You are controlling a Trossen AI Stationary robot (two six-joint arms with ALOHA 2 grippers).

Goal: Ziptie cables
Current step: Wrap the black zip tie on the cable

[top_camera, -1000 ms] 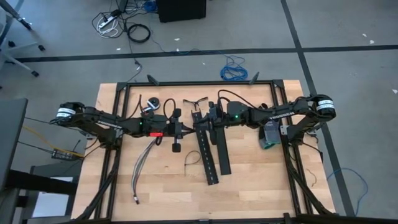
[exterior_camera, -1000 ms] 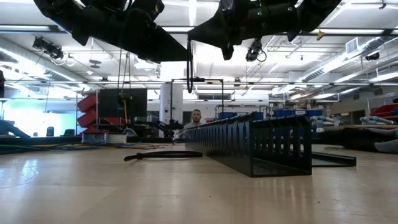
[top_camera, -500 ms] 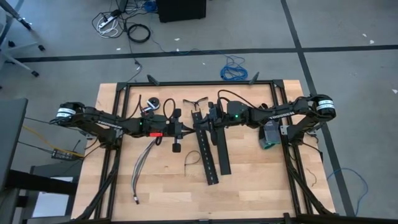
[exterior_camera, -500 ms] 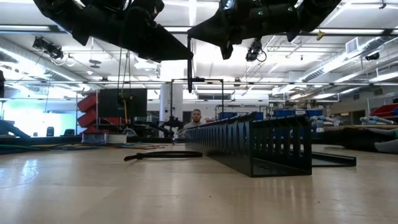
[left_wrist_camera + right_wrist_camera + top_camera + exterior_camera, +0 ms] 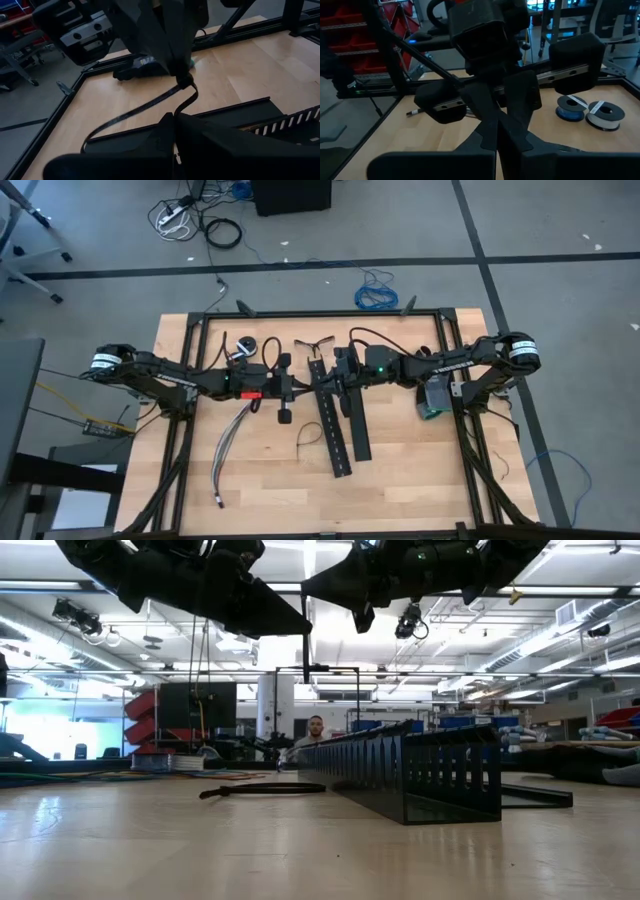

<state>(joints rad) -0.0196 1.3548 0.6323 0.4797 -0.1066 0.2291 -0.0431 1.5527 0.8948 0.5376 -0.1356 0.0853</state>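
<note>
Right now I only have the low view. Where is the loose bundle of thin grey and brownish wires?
Observer: High view: the loose bundle of thin grey and brownish wires lies flat on the wooden table, on the left arm's side, unheld.
Operator: Grippers holding anything?
Observer: Left wrist view: the right gripper is shut on a thin black plastic ziptie, looped at its tips.
Operator: Left one?
Observer: The left gripper is shut, tips meeting that loop; whether it grips the strip is unclear.
</note>
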